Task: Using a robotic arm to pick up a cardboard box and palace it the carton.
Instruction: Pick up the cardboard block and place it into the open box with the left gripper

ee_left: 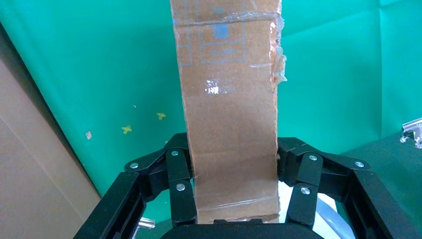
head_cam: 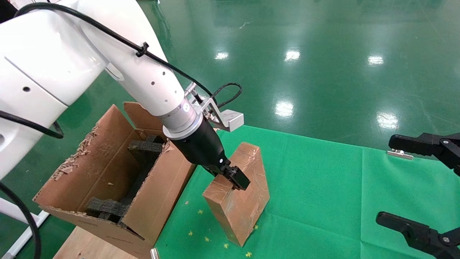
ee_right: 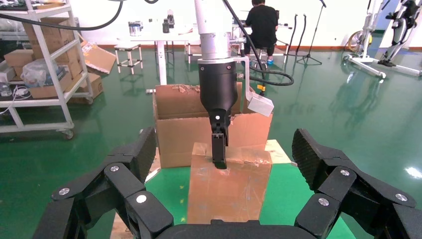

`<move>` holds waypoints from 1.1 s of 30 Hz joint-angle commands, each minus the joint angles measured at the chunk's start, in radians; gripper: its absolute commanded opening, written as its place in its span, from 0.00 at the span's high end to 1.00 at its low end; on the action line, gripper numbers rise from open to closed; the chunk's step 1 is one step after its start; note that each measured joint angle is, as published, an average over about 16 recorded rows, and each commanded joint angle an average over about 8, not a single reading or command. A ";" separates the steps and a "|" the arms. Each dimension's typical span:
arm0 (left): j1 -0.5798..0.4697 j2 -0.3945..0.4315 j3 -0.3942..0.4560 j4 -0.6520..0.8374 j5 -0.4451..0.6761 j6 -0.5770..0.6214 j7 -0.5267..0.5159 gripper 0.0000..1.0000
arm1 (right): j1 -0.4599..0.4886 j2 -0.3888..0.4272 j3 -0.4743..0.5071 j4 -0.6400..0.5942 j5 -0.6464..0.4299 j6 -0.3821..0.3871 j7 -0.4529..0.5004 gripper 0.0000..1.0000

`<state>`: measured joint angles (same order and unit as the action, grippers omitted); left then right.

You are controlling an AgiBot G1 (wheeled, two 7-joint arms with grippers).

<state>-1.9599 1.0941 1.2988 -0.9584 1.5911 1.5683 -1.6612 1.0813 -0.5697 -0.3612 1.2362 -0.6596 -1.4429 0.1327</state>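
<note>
Reaching down-fwd, left end effector (head_cam: 235, 178) clamped on cardboard box (head_cam: 239, 201), beside carton (head_cam: 107, 172).

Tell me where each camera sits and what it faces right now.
Head: above, looking down at the green mat; left gripper on the cardboard box, carton beside it.
Left wrist: looking along its fingers clamping the box.
Right wrist: behind the open right gripper, facing the box, the carton and the left arm.
All three show the box.
</note>
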 commanded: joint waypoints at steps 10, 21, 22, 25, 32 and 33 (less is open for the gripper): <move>-0.077 -0.038 -0.038 0.000 -0.034 -0.027 0.051 1.00 | 0.000 0.000 0.000 0.000 0.000 0.000 0.000 0.00; -0.310 -0.166 -0.129 0.139 -0.031 -0.046 0.220 1.00 | 0.000 0.000 0.000 0.000 0.000 0.000 0.000 0.00; -0.332 -0.177 -0.132 0.156 -0.022 -0.045 0.235 1.00 | 0.000 0.000 0.000 0.000 0.000 0.000 0.000 0.00; -0.390 -0.210 -0.128 0.200 0.020 -0.042 0.277 1.00 | 0.000 0.000 0.000 0.000 0.000 0.000 0.000 0.00; -0.472 -0.302 -0.087 0.281 0.139 -0.024 0.358 1.00 | 0.000 0.000 0.000 0.000 0.000 0.000 0.000 0.00; -0.476 -0.316 -0.080 0.292 0.153 -0.020 0.367 1.00 | 0.000 0.000 0.000 0.000 0.000 0.000 0.000 0.00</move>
<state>-2.4204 0.7773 1.2211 -0.6687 1.7371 1.5444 -1.2919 1.0813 -0.5697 -0.3613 1.2362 -0.6595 -1.4429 0.1327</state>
